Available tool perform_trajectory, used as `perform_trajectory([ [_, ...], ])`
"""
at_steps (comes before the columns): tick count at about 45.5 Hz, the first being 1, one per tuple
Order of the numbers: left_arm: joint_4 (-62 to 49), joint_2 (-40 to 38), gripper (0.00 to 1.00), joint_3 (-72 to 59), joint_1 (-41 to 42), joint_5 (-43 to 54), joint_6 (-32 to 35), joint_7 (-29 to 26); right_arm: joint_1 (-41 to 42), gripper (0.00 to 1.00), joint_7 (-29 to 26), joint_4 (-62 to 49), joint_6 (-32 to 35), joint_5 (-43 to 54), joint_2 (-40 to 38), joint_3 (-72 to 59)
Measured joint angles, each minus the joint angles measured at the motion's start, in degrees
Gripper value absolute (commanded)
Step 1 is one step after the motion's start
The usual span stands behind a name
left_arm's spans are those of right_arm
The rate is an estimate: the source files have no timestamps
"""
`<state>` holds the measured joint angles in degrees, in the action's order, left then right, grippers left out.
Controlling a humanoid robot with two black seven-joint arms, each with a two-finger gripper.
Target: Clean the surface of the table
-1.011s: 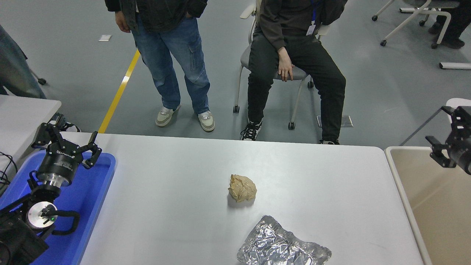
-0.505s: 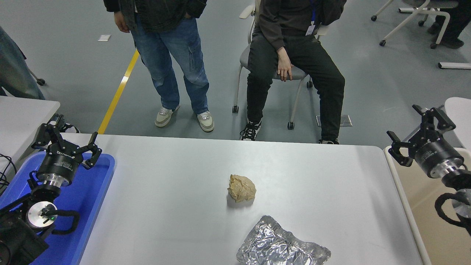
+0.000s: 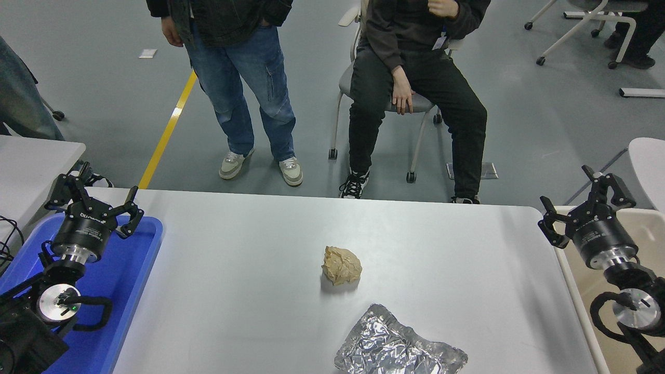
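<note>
Left gripper [image 3: 92, 200], fingers spread wide and empty, parked above blue tray [image 3: 132, 291] at the table's left edge. Table surface [image 3: 234, 270], white-grey, fills the middle of the view. Crumpled brown paper ball [image 3: 341, 265] at centre; creased foil sheet [image 3: 400, 350] nearer the robot, apart from it, both apparently litter awaiting removal. Right gripper [image 3: 586, 205], wide open and empty, over the right edge beside beige bin [image 3: 644, 244], likely the drop point.
</note>
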<state>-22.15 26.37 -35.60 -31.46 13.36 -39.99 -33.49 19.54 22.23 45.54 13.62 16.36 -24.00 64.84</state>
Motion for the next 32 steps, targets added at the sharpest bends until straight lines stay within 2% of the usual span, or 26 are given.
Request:
perform_trajectory([
  [17,0.0,0.0,1.00,0.0,0.0,0.0,0.0,0.0,-0.6,0.98,6.3,-2.2,-0.2,0.0,2.3,0.1],
  [32,0.0,0.0,1.00,0.0,0.0,0.0,0.0,0.0,-0.8,0.98,8.8,-2.7,-0.3,0.0,2.8,-0.9],
])
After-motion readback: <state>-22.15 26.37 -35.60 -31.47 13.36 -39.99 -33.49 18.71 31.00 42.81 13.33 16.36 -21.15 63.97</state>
